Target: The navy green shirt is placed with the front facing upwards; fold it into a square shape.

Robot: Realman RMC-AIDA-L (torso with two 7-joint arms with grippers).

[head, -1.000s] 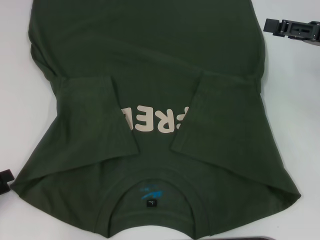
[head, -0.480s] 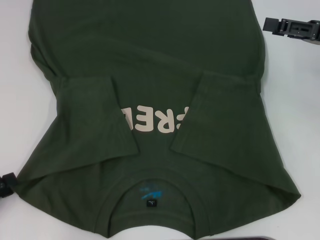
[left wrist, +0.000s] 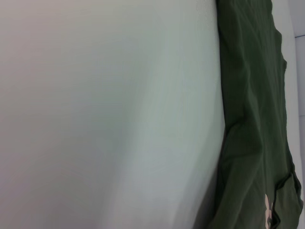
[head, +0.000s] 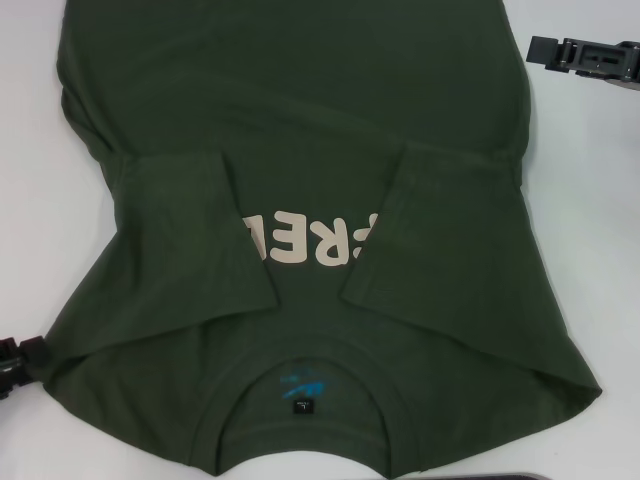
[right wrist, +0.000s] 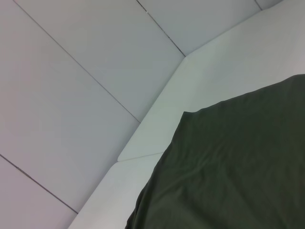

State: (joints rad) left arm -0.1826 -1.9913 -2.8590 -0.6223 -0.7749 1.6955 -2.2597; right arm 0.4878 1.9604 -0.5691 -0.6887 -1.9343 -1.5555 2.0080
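The navy green shirt (head: 300, 130) lies flat on the white table (head: 30, 200), front up, collar (head: 300, 395) nearest me. Both sleeves are folded inward over the chest and cover part of the cream letters (head: 305, 243). My left gripper (head: 22, 362) is low at the near left, right at the shirt's shoulder corner. My right gripper (head: 540, 50) hovers at the far right, just beside the shirt's side edge. The left wrist view shows the shirt (left wrist: 252, 119) along bare table. In the right wrist view, a hem corner of the shirt (right wrist: 228, 167) lies near the table's edge.
White table (head: 600, 200) surrounds the shirt on both sides. The right wrist view shows the table's far edge (right wrist: 157, 119) and the tiled floor (right wrist: 71, 71) beyond it. A dark strip (head: 500, 476) shows at the near edge of the head view.
My left gripper has slid rightward at the near left, up to the shirt's shoulder corner. The right gripper has stayed put, but the shirt's near left corner has been pushed in a little to the right.
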